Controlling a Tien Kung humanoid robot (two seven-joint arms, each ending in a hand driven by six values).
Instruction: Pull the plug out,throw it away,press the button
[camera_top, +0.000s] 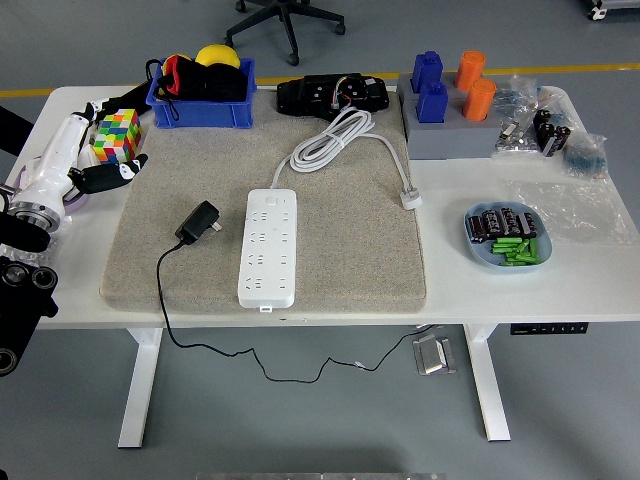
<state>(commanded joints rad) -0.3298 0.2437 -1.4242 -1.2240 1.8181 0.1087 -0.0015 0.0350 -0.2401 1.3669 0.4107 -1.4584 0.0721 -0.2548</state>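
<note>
A white power strip (268, 246) lies lengthwise on a grey mat (340, 215), its white cord (335, 140) coiled behind it. A black plug (198, 221) lies on the mat just left of the strip, out of the sockets; its black cable (162, 300) hangs over the table's front edge. My left hand (88, 152), white with black fingertips, is at the table's left edge beside a colourful cube (116, 135), fingers relaxed and holding nothing. The right arm is out of view.
A blue bin (200, 105) with red, black and yellow items stands at the back left, a black device (333, 95) behind the mat. At the right are blue and orange blocks on a grey tray (445, 135), bagged parts (555, 130) and a blue dish (506, 238) of batteries.
</note>
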